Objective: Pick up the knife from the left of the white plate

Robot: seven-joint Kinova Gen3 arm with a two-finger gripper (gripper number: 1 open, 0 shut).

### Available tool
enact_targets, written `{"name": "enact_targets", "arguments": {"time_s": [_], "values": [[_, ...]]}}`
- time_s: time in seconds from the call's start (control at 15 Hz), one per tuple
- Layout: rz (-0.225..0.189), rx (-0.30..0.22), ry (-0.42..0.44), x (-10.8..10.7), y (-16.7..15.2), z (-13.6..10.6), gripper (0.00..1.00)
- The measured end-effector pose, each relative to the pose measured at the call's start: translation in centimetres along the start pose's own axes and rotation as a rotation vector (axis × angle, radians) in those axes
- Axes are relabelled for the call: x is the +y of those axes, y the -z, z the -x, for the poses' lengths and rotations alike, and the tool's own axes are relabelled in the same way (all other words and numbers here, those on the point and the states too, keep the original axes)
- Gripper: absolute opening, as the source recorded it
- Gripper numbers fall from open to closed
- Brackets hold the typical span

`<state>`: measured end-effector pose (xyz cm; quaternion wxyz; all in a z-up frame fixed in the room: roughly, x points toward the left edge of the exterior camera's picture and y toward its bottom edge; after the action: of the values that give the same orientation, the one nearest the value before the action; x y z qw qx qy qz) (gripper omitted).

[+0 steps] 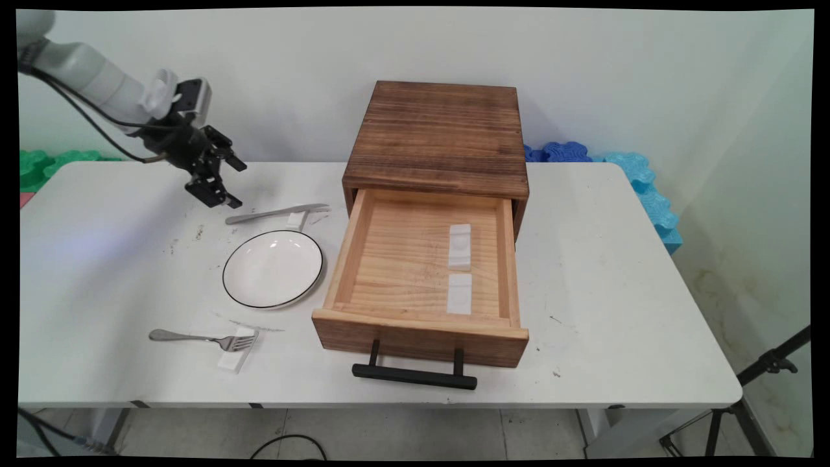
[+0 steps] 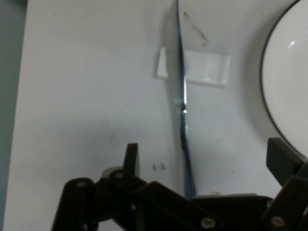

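bright even light | soft shadows | glare on plate [image 1: 272,268] | hand view blurred | edges bowed

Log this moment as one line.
tool: open, above knife handle | knife: on rest beside plate | drawer: open

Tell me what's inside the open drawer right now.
Two small white blocks lie end to end on the floor of the drawer, right of centre; nothing else shows. The back part, under the wooden cabinet, is hidden.

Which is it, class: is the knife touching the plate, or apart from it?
Apart. The main view shows bare table between the knife and the plate.
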<state>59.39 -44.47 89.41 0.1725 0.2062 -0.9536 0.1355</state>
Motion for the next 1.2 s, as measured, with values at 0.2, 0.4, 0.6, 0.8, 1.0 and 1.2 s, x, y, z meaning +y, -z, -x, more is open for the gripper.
{"name": "enact_targets", "arguments": {"time_s": [0.2, 0.4, 0.6, 0.8, 1.0, 1.2], "values": [[0.008, -0.020, -0.009, -1.0, -2.0, -0.6, 1.00], [0.018, -0.036, -0.006, -1.8, -4.0, -1.1, 1.00], [0.029, -0.048, -0.003, -2.3, -5.5, -1.3, 1.00], [0.041, -0.055, -0.003, -2.6, -6.8, -1.4, 1.00], [0.051, -0.059, -0.004, -3.0, -7.8, -1.4, 1.00], [0.059, -0.064, -0.006, -3.3, -8.6, -1.4, 1.00]]}}
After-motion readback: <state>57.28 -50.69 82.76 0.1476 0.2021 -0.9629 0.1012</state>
